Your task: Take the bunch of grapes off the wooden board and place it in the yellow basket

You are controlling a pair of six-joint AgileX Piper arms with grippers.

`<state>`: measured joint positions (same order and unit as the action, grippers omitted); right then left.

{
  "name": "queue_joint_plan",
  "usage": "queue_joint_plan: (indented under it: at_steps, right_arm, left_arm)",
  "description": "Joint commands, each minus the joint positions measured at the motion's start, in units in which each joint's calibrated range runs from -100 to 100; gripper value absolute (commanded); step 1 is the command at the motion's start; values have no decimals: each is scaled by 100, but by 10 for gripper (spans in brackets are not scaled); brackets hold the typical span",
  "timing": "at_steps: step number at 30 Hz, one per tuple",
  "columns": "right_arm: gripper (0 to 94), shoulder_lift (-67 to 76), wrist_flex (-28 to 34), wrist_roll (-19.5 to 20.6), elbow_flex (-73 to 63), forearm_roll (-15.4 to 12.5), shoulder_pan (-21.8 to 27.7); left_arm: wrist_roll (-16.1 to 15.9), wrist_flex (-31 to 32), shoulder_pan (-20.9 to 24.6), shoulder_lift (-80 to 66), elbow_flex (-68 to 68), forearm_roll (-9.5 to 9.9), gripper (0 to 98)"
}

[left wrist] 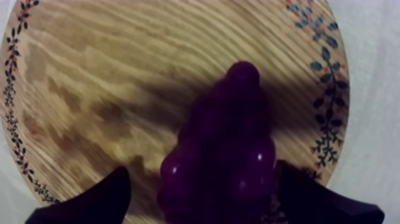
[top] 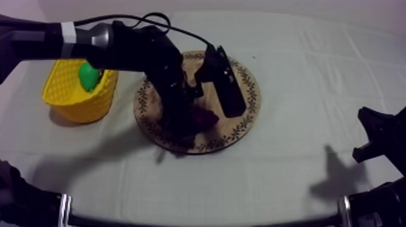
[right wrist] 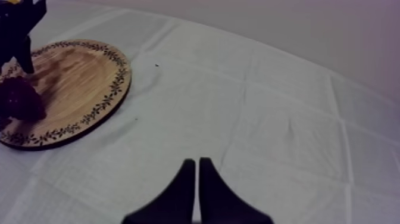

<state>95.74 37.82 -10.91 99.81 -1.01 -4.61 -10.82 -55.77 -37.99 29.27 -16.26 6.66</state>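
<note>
Left wrist view: grapes point(left wrist: 223, 149) inside pincer point(left wrist: 201, 171)

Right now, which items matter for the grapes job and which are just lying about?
Job: bunch of grapes, wooden board, yellow basket, left gripper open astride the grapes.
Lying about: pear in the basket, right gripper, shut, at rest.

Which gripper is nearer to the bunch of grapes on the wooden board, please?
Left. The left gripper straddles the bunch of grapes, a finger each side; the right gripper sits over the cloth, off the board.
</note>
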Motion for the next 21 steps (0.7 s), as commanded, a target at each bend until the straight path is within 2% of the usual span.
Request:
queue_joint_plan:
  at_steps: [1, 21]
  right_arm:
    - [4, 1, 0, -1, -3, 1, 2]
    - [4, 1, 0, -1, -3, 1, 2]
  left_arm:
    - [12, 3, -7, 82, 75, 10, 912]
    - [273, 205, -31, 694, 442, 83, 808]
